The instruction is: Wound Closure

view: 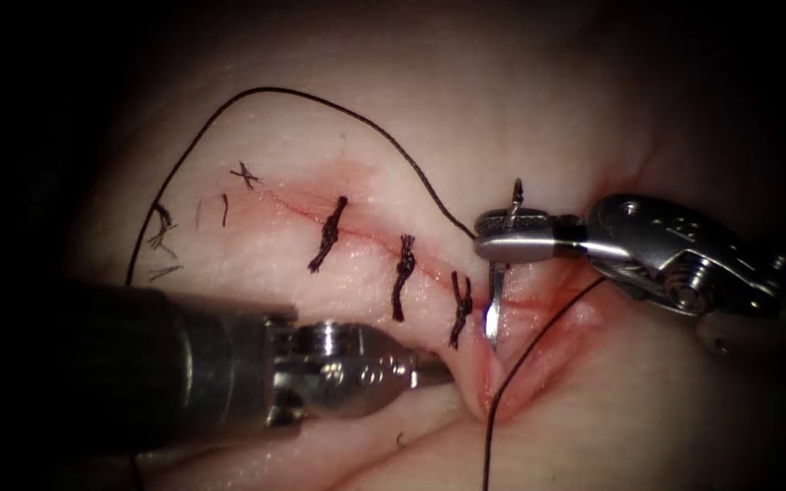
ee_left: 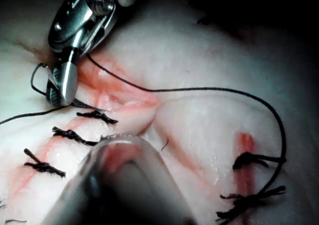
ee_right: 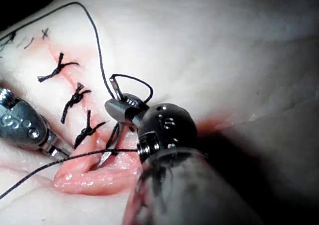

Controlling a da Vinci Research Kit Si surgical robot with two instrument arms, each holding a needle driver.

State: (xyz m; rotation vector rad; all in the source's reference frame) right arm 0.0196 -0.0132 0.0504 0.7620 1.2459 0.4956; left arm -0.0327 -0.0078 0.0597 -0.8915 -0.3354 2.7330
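Gripping the curved needle [view: 495,305] near the thread end, right end effector [view: 502,244]; left end effector [view: 434,371] closed on the skin at the edge of the cut.

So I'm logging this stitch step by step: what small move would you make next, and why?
Probably lower the right tool a little, to set the needle tip against the tissue. Its jaws are shut on the needle near the thread end, and the tip hangs free over the open part of the cut, past the three stitches. The left tool holds the skin at the edge of the cut.
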